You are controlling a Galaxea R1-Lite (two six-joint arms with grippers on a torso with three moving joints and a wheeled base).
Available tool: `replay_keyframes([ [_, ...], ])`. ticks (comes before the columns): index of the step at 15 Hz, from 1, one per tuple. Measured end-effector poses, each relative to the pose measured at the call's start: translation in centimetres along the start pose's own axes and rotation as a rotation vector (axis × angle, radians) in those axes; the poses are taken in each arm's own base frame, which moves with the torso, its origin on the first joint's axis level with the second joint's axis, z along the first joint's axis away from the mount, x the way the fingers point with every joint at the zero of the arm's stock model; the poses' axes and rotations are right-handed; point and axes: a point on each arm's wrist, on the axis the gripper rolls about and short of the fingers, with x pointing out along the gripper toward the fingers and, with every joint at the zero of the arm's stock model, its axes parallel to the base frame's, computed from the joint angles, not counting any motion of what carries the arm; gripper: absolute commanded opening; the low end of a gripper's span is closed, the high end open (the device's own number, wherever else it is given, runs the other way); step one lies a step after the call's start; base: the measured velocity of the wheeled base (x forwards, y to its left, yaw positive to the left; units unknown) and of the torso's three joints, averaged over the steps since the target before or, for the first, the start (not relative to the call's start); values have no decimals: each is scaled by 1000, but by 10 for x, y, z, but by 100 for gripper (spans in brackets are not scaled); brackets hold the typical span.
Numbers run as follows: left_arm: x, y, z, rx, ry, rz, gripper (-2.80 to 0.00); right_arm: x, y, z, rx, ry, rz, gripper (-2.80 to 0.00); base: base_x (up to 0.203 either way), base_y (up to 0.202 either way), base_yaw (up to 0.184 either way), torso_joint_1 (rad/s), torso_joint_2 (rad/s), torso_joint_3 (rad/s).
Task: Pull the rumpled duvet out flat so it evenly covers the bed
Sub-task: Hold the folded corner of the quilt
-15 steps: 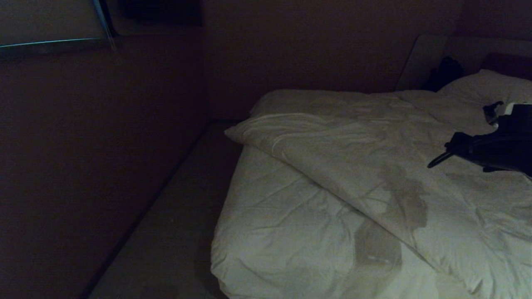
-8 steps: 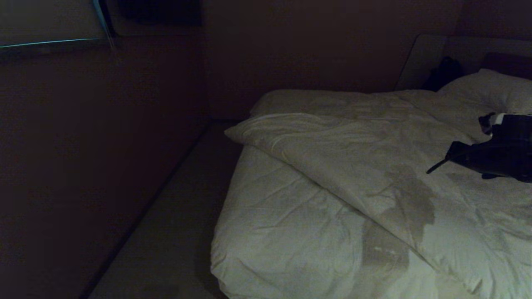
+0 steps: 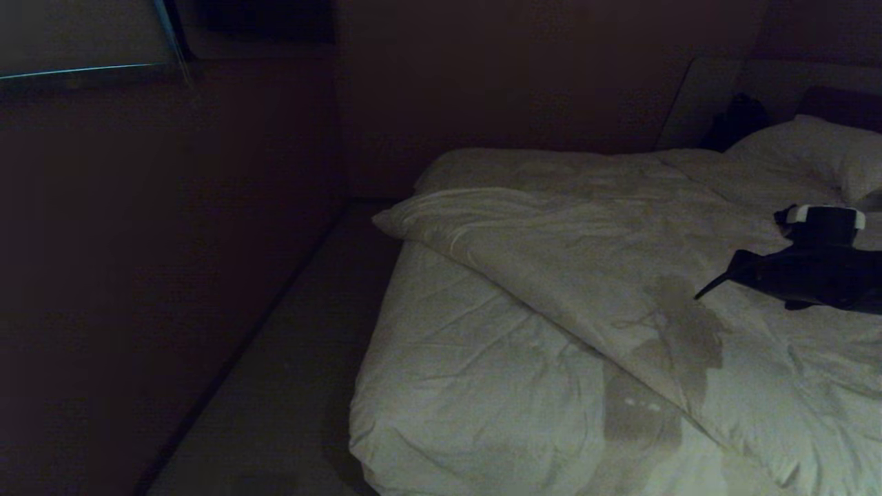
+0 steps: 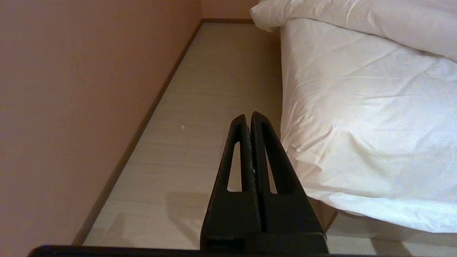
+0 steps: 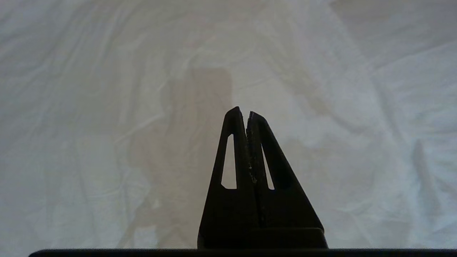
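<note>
The white creased duvet (image 3: 586, 248) lies folded back on a slant across the bed (image 3: 468, 372), baring the sheet at the near left corner. In the head view my right gripper (image 3: 697, 296) hangs just above the duvet at the right, shut and empty, pointing left. The right wrist view has its shut tips (image 5: 243, 110) over wrinkled white duvet (image 5: 107, 107) carrying its shadow. My left gripper (image 4: 249, 115) is shut and empty, parked over the floor beside the bed's corner (image 4: 357, 117); the duvet's edge (image 4: 357, 18) shows beyond.
A white pillow (image 3: 813, 148) rests at the far right against the dark headboard (image 3: 710, 96), with a dark object (image 3: 737, 120) beside it. A strip of pale floor (image 3: 289, 358) runs between the bed's left side and the wall (image 3: 172, 241).
My right arm has sunk toward the duvet, its tip shifting slightly left and down. Its shadow on the cloth has moved down too. The duvet has not moved.
</note>
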Motion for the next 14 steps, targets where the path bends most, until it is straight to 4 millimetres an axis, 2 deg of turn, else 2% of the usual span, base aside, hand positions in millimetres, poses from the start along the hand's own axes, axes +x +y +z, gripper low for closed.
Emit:
replay_keyframes([
  [4, 0, 0, 0, 0, 0, 0, -280, 13, -2, -9, 1, 26, -13, -280, 0, 0, 0, 0, 0, 0],
  [5, 0, 0, 0, 0, 0, 0, -280, 16, -3, -12, 1, 32, -16, 0, 0, 0, 0, 0, 0, 0],
  [14, 0, 0, 0, 0, 0, 0, -280, 43, -5, -34, 3, 89, -29, 0, 0, 0, 0, 0, 0, 0],
])
